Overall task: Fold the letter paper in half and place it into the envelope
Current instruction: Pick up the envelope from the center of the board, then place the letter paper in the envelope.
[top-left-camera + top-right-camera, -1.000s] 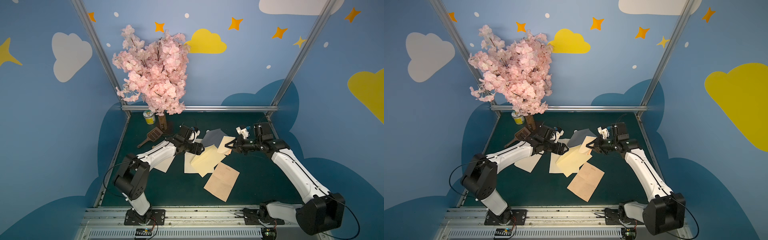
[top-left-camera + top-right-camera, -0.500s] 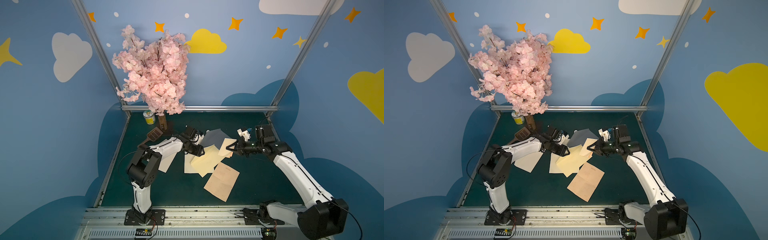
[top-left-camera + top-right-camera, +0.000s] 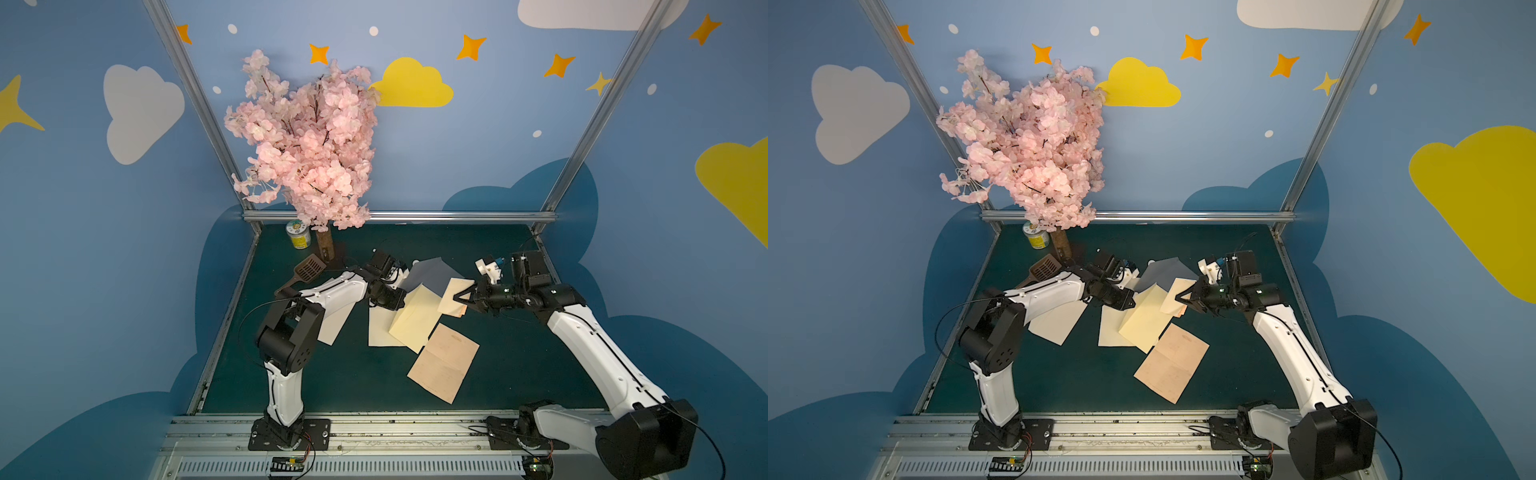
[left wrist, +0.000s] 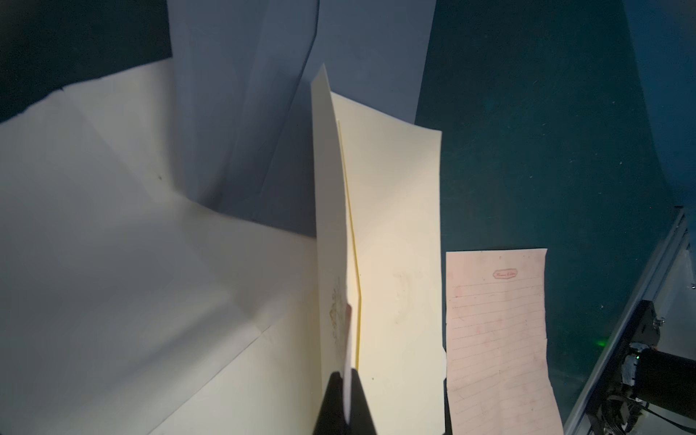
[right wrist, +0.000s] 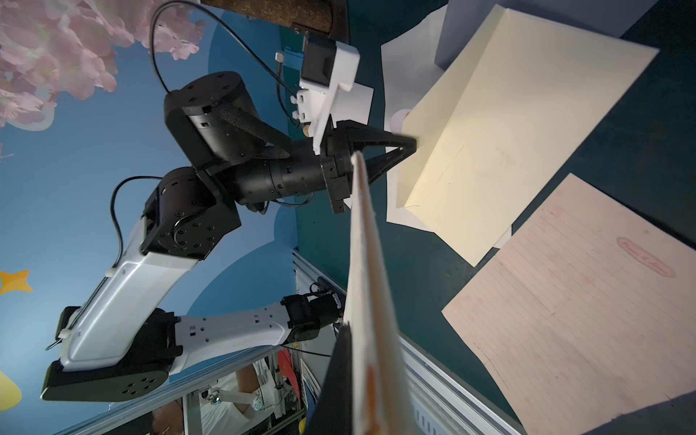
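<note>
Top view: the folded letter [image 3: 451,286], judged light, floppy and best gripped at an edge, is being held so, just beside the envelope [image 3: 417,322], by the closed right gripper [image 3: 460,301]. Left wrist: the envelope's edge is being pinched by the left gripper [image 4: 345,380], wide a second ago.
</note>
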`<move>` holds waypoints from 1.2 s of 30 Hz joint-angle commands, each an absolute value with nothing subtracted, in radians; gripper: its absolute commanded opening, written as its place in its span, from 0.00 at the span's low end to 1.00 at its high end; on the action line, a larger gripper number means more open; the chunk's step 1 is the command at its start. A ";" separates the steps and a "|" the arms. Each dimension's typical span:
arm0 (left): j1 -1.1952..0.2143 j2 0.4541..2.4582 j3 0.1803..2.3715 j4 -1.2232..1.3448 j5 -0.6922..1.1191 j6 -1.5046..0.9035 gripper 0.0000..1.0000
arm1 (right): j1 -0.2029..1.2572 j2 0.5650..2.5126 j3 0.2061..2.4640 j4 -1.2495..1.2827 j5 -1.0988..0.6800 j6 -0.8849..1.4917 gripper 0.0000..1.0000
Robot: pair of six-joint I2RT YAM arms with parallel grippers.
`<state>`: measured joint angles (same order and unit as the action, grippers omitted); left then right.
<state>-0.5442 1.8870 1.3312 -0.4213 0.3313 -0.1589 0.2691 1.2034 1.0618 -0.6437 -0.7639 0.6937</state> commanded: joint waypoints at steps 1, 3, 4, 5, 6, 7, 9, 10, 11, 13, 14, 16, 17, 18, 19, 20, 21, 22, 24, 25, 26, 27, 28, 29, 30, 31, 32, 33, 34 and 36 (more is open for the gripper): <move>-0.546 1.817 1.347 -0.448 0.320 -0.177 0.03 | 0.274 1.235 1.066 -0.687 -0.730 0.669 0.00; -0.545 1.793 1.348 -0.454 0.316 -0.194 0.03 | 0.277 1.262 1.073 -0.702 -0.715 0.669 0.00; -0.546 1.778 1.348 -0.454 0.314 -0.203 0.03 | 0.282 1.278 1.077 -0.710 -0.703 0.670 0.00; -0.548 1.768 1.347 -0.456 0.313 -0.213 0.03 | 0.285 1.291 1.081 -0.715 -0.694 0.672 0.00; -0.550 1.755 1.347 -0.458 0.313 -0.220 0.03 | 0.291 1.308 1.083 -0.714 -0.688 0.677 0.00; -0.553 1.743 1.347 -0.461 0.312 -0.226 0.03 | 0.297 1.322 1.084 -0.707 -0.679 0.684 0.00; -0.560 1.724 1.349 -0.470 0.311 -0.238 0.03 | 0.309 1.353 1.089 -0.705 -0.665 0.696 0.00; -0.564 1.715 1.351 -0.474 0.310 -0.244 0.03 | 0.318 1.370 1.094 -0.695 -0.660 0.703 0.00; -0.568 1.709 1.353 -0.480 0.311 -0.251 0.03 | 0.325 1.385 1.101 -0.687 -0.655 0.708 0.00; -0.578 1.696 1.359 -0.493 0.310 -0.264 0.03 | 0.347 1.422 1.123 -0.677 -0.642 0.720 0.00; -0.583 1.691 1.359 -0.498 0.308 -0.271 0.03 | 0.356 1.439 1.134 -0.675 -0.635 0.724 0.00; -0.596 1.675 1.355 -0.502 0.307 -0.284 0.03 | 0.376 1.483 1.166 -0.678 -0.620 0.730 0.00; -0.601 1.668 1.352 -0.502 0.305 -0.291 0.03 | 0.385 1.504 1.179 -0.680 -0.615 0.734 0.00; -0.608 1.660 1.347 -0.499 0.305 -0.298 0.03 | 0.394 1.530 1.193 -0.674 -0.616 0.740 0.00; -0.612 1.651 1.341 -0.497 0.305 -0.304 0.03 | 0.400 1.551 1.200 -0.659 -0.618 0.750 0.00; -0.617 1.644 1.337 -0.496 0.304 -0.309 0.03 | 0.408 1.565 1.207 -0.652 -0.619 0.755 0.00; -0.624 1.641 1.334 -0.496 0.304 -0.313 0.03 | 0.416 1.583 1.221 -0.647 -0.616 0.759 0.00; -0.630 1.634 1.330 -0.494 0.304 -0.316 0.03 | 0.426 1.603 1.237 -0.648 -0.614 0.759 0.00; -0.642 1.625 1.326 -0.495 0.301 -0.317 0.03 | 0.445 1.641 1.277 -0.673 -0.598 0.749 0.00; -0.646 1.620 1.323 -0.495 0.302 -0.319 0.03 | 0.456 1.660 1.296 -0.679 -0.598 0.746 0.00; -0.650 1.617 1.322 -0.493 0.302 -0.320 0.03 | 0.463 1.674 1.308 -0.677 -0.603 0.746 0.00; -0.654 1.615 1.318 -0.493 0.304 -0.321 0.03 | 0.471 1.687 1.318 -0.670 -0.608 0.747 0.00; -0.657 1.613 1.316 -0.492 0.305 -0.320 0.03 | 0.478 1.696 1.325 -0.659 -0.616 0.751 0.00; -0.661 1.611 1.312 -0.489 0.308 -0.321 0.03 | 0.484 1.701 1.327 -0.643 -0.624 0.754 0.00; -0.664 1.610 1.309 -0.486 0.311 -0.321 0.03 | 0.489 1.705 1.327 -0.625 -0.633 0.760 0.00; -0.666 1.606 1.304 -0.481 0.314 -0.319 0.03 | 0.491 1.704 1.325 -0.601 -0.646 0.767 0.00; -0.667 1.602 1.298 -0.474 0.318 -0.319 0.03 | 0.492 1.704 1.319 -0.576 -0.660 0.774 0.00; -0.667 1.597 1.288 -0.462 0.327 -0.320 0.03 | 0.494 1.701 1.309 -0.545 -0.676 0.782 0.00; -0.667 1.591 1.275 -0.442 0.342 -0.321 0.03 | 0.494 1.697 1.298 -0.512 -0.693 0.793 0.00; -0.667 1.581 1.246 -0.411 0.360 -0.322 0.03 | 0.494 1.687 1.274 -0.451 -0.721 0.812 0.00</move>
<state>-0.6640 1.6154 1.2762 -0.4477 0.3187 -0.3202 0.4892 1.7012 1.2949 -0.5583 -0.6659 0.7837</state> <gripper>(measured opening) 0.048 0.042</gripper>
